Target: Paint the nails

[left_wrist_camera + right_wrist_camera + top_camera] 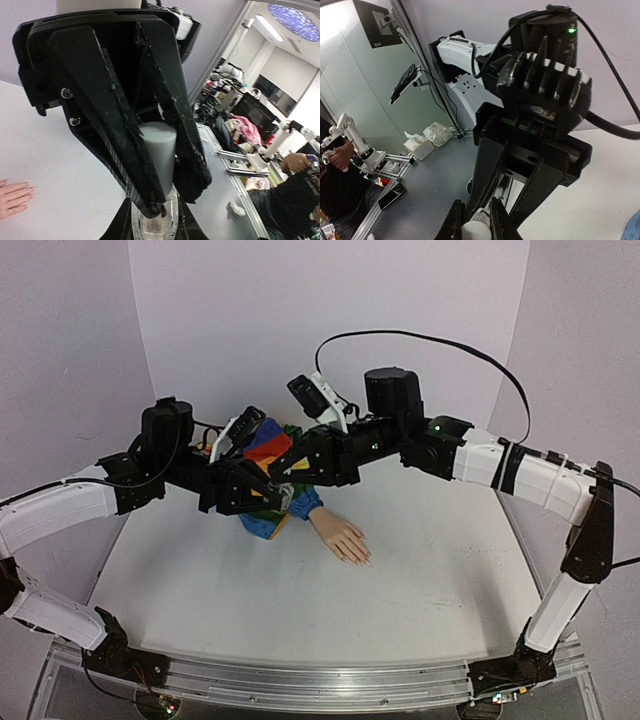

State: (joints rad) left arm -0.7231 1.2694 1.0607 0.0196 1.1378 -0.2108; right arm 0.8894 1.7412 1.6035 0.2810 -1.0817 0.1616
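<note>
Listing, left to right, from the top view

Item one, left claw [266,490]: it is extending from the left over the worktop [230,610] and squeezing fully down on a small clear bottle [155,226]. In its own wrist view the white cap [160,147] is lying between the two black fingers [107,130], with the glass showing at their tips. Purpose, as judged: it is acting as the vice, steadying the bottle in the air so the other arm is getting something firm to twist against

Item two, right claw [292,486]: it is stretching across from the right and meeting the left one tip to tip. Its own view is showing the jaws pinched tight on a pale rounded piece at the bottom edge. This is apparently the same white cap, though the crop is hiding most of it. Purpose, as judged: it is gripping the cap, which is probably carrying the brush, ready for unscrewing

Item three, mannequin hand [338,536]: it is lying flat, palm down, just right of the two claws, with its rainbow-striped sleeve [268,448] running back beneath them

Item four, the nails [363,558]: they are tipping the fingers at the hand's far right end, with neither claw touching them. They are too small for judging any paint. The flat pose is presenting them upward for brushing
</note>
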